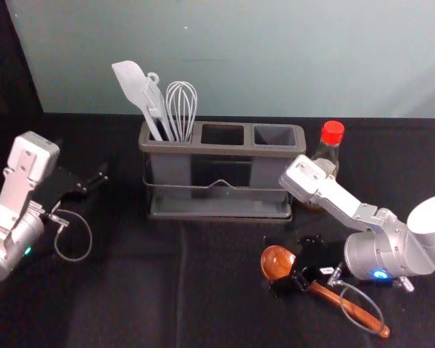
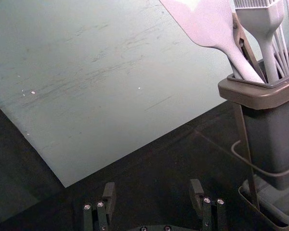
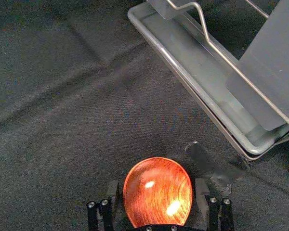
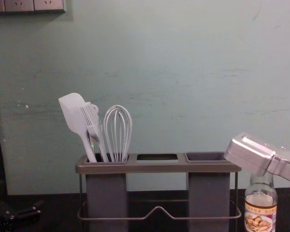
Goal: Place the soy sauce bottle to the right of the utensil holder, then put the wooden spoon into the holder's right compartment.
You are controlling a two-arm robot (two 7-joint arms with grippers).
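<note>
Right pincer (image 3: 157, 182) is open astride the wooden spoon (image 1: 355, 313) on the black cloth (image 1: 130, 290); tbh I'd center on the neck before squeezing. Left gripper (image 2: 152, 185) sits open, left of the holder (image 1: 221, 150).

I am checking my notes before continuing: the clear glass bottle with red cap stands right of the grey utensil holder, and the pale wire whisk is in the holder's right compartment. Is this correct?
Not fully: the whisk is in the left compartment of the holder, as the head view shows. The bottle does stand right of the holder.
</note>
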